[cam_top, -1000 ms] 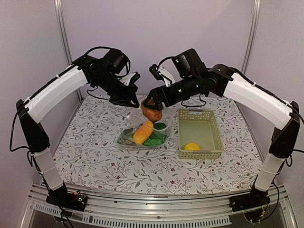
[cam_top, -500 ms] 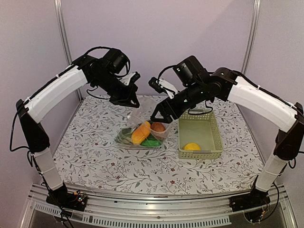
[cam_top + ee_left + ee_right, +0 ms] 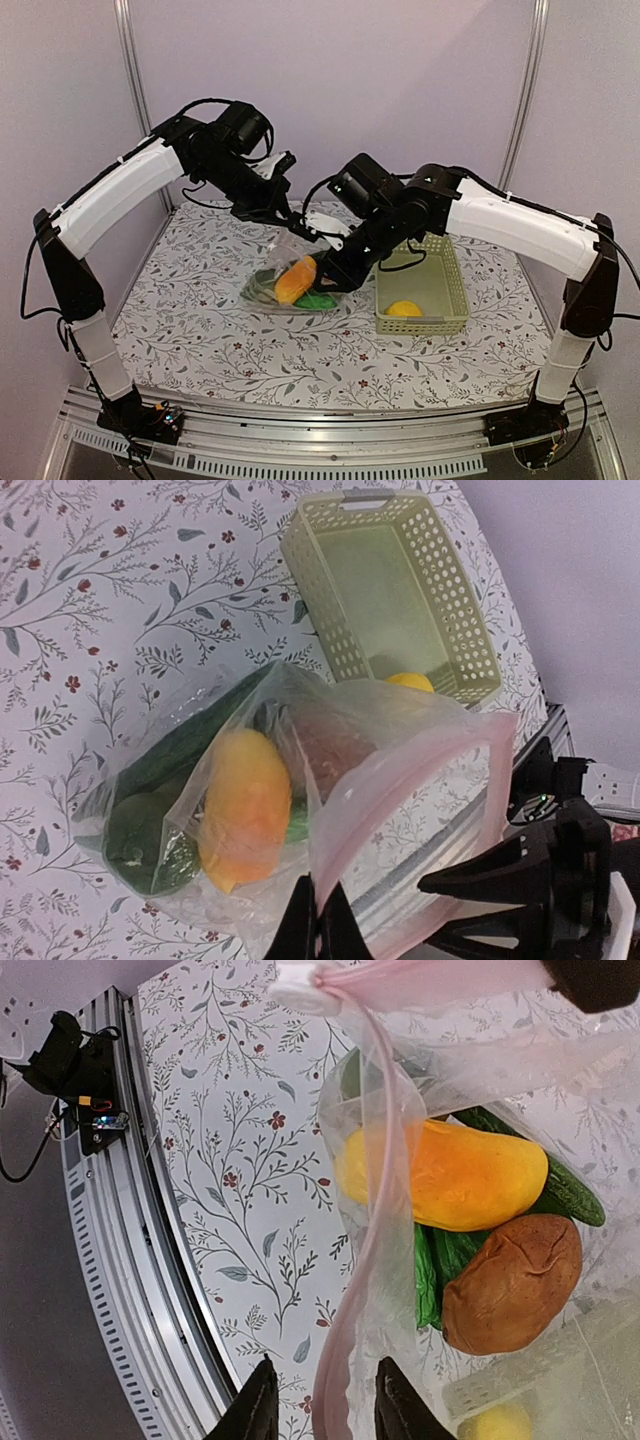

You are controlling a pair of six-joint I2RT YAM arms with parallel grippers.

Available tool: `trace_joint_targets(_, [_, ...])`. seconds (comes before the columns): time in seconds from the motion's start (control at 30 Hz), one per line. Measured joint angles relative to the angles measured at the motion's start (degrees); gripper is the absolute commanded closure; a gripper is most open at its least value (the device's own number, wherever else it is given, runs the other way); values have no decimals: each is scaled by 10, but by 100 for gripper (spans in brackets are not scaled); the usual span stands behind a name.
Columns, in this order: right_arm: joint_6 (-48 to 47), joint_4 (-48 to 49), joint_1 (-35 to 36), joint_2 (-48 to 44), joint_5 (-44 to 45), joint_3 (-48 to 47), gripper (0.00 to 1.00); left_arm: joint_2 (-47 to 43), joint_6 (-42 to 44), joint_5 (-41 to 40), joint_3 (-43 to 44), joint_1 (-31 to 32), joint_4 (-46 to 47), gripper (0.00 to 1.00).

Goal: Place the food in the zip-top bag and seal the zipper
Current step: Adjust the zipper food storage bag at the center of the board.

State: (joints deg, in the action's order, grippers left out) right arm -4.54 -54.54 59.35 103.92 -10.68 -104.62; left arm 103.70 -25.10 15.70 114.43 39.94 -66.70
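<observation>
Mid-table, the clear crinkly plastic zip-top bag (image 3: 410,810) is held up at its mouth by the left gripper (image 3: 318,915), with the right gripper (image 3: 325,1385) at the pink-tinted zipper strip (image 3: 430,982).
The left gripper's fingers are pressed together on the bag's raised far edge. The right gripper's fingers stand apart, and the zipper strip runs between them. Inside the bag lie the orange-yellow oval toy (image 3: 450,1175), the brown toy potato (image 3: 515,1285), the long green toy cucumber (image 3: 175,755) and the dark green toy lump (image 3: 140,845). The yellow toy lemon (image 3: 404,308) rests at the near end of the pale green perforated plastic basket (image 3: 420,323), just right of the bag on the floral-printed table (image 3: 200,330).
</observation>
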Motion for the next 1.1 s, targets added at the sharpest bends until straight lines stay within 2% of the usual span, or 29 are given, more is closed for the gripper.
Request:
trace_joint_targets(0.07, [-3, -5, -1, 10, 5, 0, 93, 0, 0, 1, 1, 0, 0, 100])
trace_joint_targets(0.13, [-3, -10, -1, 15, 13, -3, 100, 0, 0, 2, 3, 0, 0, 99])
trace_joint_targets(0.3, [-3, -21, -1, 19, 33, -26, 100, 0, 0, 5, 13, 0, -2, 76])
trace_joint_targets(0.37, [-3, -30, -1, 20, 39, -48, 100, 0, 4, 6, 19, 0, -2, 72])
trace_joint_targets(0.43, [-2, -37, -1, 20, 44, -74, 100, 0, 9, 6, 26, 0, -4, 71])
trace_joint_targets(0.6, [2, -51, 1, 20, 50, -139, 100, -9, 13, 4, 33, 0, -7, 83])
trace_joint_targets(0.7, [3, -57, 3, 21, 50, -152, 100, -18, 18, -1, 34, 0, -11, 85])
trace_joint_targets(0.83, [4, -61, 4, 23, 44, -154, 98, -20, 25, -14, 37, 0, -14, 76])
trace_joint_targets(1.1, [-1, -64, 13, 24, 20, -153, 97, -12, 28, 2, 48, 2, -13, 68])
